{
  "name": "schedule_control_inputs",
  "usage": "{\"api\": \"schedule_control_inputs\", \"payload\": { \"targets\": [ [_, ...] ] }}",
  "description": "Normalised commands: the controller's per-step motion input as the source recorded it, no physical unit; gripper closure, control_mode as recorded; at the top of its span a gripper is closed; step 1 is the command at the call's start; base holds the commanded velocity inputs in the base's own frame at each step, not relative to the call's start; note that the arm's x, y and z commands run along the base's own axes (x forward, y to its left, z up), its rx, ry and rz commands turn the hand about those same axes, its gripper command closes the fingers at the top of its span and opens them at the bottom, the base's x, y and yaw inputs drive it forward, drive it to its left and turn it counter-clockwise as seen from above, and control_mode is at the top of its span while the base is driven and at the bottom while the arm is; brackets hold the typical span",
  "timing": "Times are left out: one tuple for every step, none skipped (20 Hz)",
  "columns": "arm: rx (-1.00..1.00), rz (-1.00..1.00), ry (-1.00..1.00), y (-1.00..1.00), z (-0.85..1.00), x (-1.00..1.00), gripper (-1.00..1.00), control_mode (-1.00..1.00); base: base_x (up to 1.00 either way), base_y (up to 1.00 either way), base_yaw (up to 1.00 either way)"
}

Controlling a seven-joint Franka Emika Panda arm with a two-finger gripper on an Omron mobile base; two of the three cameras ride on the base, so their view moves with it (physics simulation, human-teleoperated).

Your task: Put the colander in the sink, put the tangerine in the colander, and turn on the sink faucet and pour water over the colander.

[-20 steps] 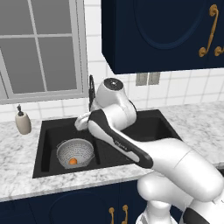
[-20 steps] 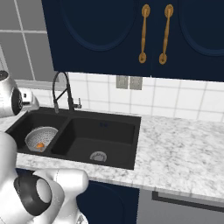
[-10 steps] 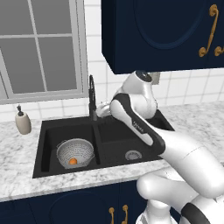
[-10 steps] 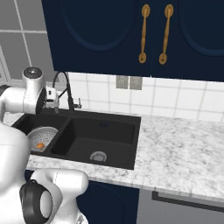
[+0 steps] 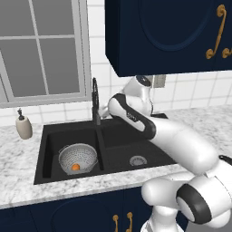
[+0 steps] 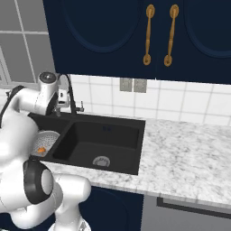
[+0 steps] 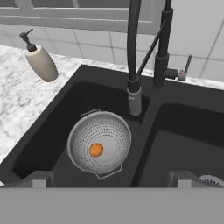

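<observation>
I have the marble counter (image 5: 18,154) across the frame with the black double-basin sink (image 5: 68,132) set into it, and the navy wall cabinets (image 6: 113,31) with their brass handles hanging above the white tiled backsplash. A grey-framed window (image 5: 41,50) sits over the left end of the sink. My arm reaches from the base up and over the right basin, with the hand raised behind the divider, close to the sink faucet (image 5: 95,102). The faucet is a dark gooseneck rooted on the back rim of the sink; from the hand camera its spout (image 7: 134,98) hangs down over the back of the left basin, and its small side lever (image 7: 186,68) sticks out to the right of the stem. The gripper (image 7: 111,177) looks down toward the sink from above, its two grey tips standing wide apart at the bottom of the hand camera with nothing between them. The colander (image 7: 99,142) sits upright on the floor of the left basin, just below and in front of the spout. A round silver drain (image 5: 137,160) shows in the right basin. A beige soap dispenser (image 5: 23,125) stands on the counter left of the sink. The tangerine (image 7: 96,150) rests inside the colander, near its centre.
</observation>
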Motion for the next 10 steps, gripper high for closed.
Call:
{"api": "schedule_control_inputs", "payload": {
  "targets": [
    [0.0,0.0,0.0,0.04,-0.19,0.49,-1.0,-1.0,0.0,0.0,0.0],
    [0.0,0.0,0.0,0.05,-0.26,0.46,-1.0,-1.0,0.0,0.0,0.0],
    [0.0,0.0,0.0,0.11,-0.32,0.45,-1.0,-1.0,0.0,0.0,0.0],
    [0.0,0.0,0.0,0.13,-0.33,0.44,-1.0,-1.0,0.0,0.0,0.0],
    [0.0,0.0,0.0,0.11,-0.29,0.42,-1.0,-1.0,0.0,0.0,0.0],
    [0.0,0.0,0.0,0.1,-0.29,0.44,-1.0,-1.0,0.0,0.0,0.0],
    [0.0,0.0,0.0,0.1,-0.26,0.41,-1.0,-1.0,0.0,0.0,0.0],
    [0.0,0.0,0.0,0.09,-0.16,0.34,-1.0,-1.0,0.0,0.0,0.0],
    [0.0,0.0,0.0,0.03,-0.09,0.24,-1.0,-1.0,0.0,0.0,0.0],
    [0.0,0.0,0.0,0.09,-0.09,0.27,-1.0,-1.0,0.0,0.0,0.0]
  ]
}}
